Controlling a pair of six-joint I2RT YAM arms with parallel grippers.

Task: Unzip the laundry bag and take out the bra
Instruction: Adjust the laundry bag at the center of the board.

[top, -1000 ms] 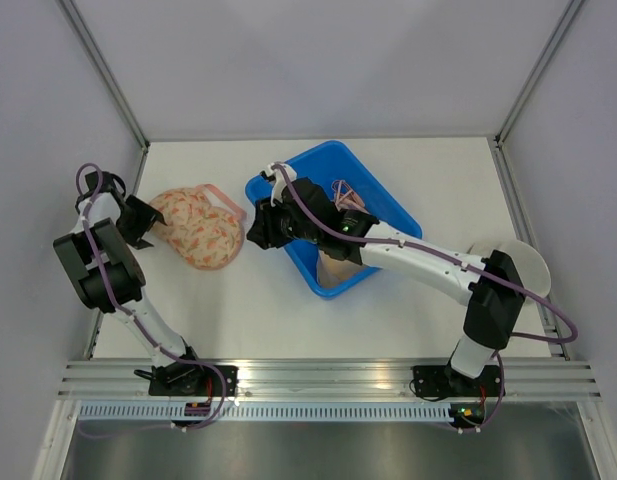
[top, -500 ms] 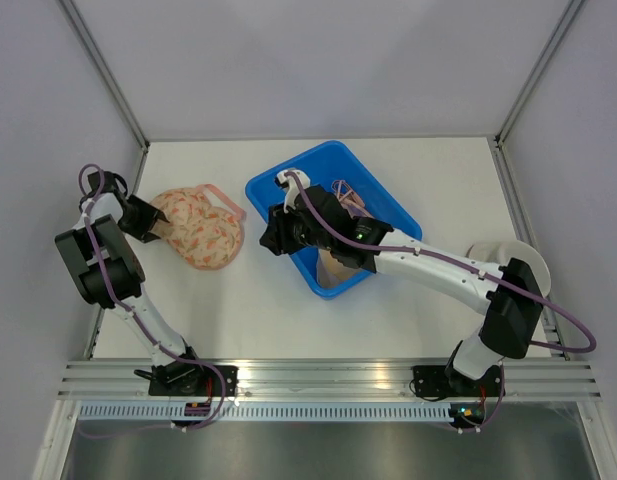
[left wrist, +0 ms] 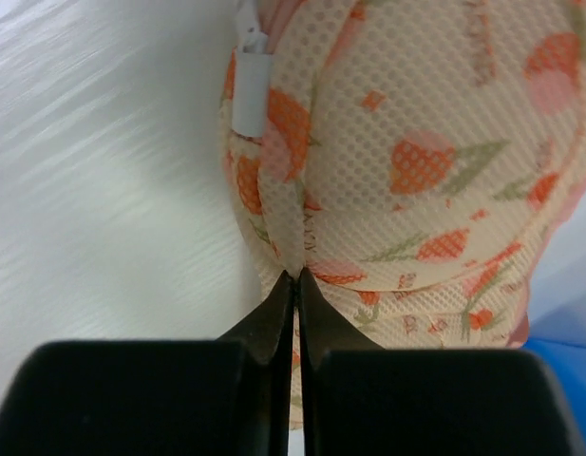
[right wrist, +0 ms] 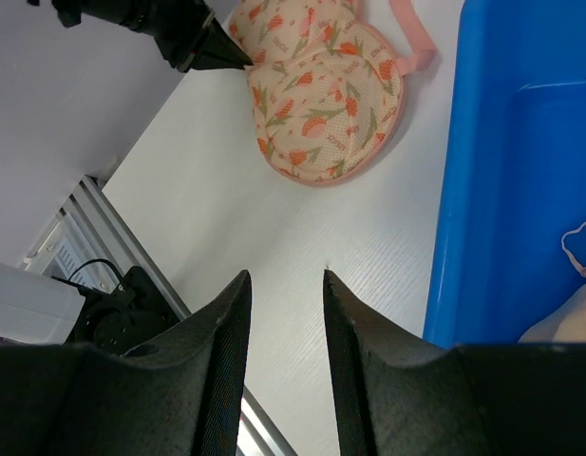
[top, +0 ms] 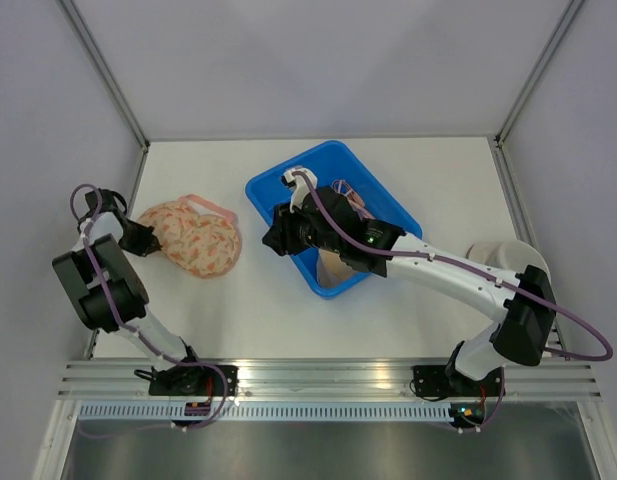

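Note:
The laundry bag [top: 196, 238] is a cream mesh pouch with orange tulip print and pink trim, lying on the white table at the left. My left gripper [top: 149, 242] is at its left edge, shut on a fold of the mesh [left wrist: 297, 275]. A white tab [left wrist: 246, 95] sticks out of the bag's seam above the pinch. The bra is hidden. My right gripper [top: 273, 236] hangs open above the left edge of the blue bin, with nothing between its fingers [right wrist: 286, 275]. The right wrist view also shows the bag [right wrist: 321, 95] and the left gripper [right wrist: 237, 60].
A blue bin [top: 288, 167] stands at the table's middle, holding beige cloth [top: 333, 272] and a thin pink strap [top: 343, 188]. A pale rounded object [top: 508, 258] lies at the right edge. Grey walls close three sides, and a metal rail [top: 328, 375] runs along the near edge.
My left gripper has closed on the bag's left edge and drawn it a little to the left. My right arm has shifted slightly right, with its jaws unchanged.

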